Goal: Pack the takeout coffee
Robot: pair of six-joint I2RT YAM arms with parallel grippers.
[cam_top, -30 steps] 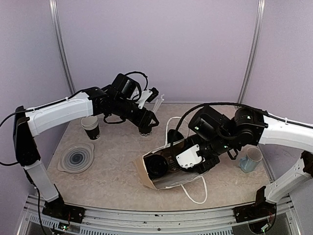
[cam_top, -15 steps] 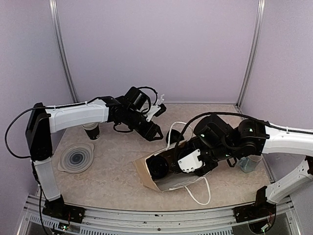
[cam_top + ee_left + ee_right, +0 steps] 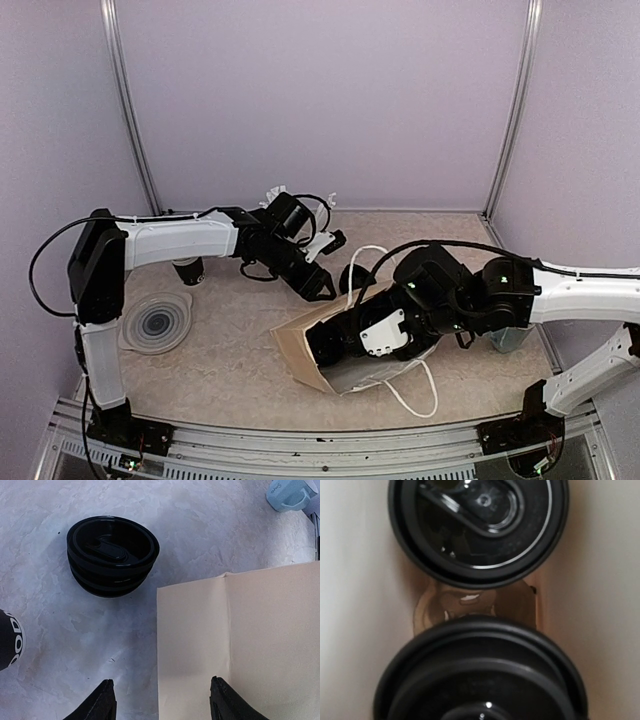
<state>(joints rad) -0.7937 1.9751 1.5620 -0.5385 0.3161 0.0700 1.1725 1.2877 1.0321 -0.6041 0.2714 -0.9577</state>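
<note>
A brown paper bag (image 3: 300, 352) lies on its side, with white handles (image 3: 415, 395) at its mouth. My right gripper (image 3: 345, 338) reaches inside it. The right wrist view shows the takeout coffee's black lid (image 3: 480, 675) close up, filling the space where my fingers would show. A second lidded cup (image 3: 479, 527) lies deeper in the bag. My left gripper (image 3: 325, 285) is open and empty (image 3: 162, 702), straddling the bag's upper edge (image 3: 240, 640).
A stack of black lids (image 3: 112, 555) sits on the table beside the bag (image 3: 357, 275). A black cup with white lettering (image 3: 7, 640) shows at the left edge. Stacked cups (image 3: 187, 268) and a grey dish (image 3: 157, 322) stand left. A pale blue mug (image 3: 290, 492) stands right.
My left arm has swung right and forward to the bag's upper edge. My right gripper has stayed inside the bag, and the bag has shifted slightly.
</note>
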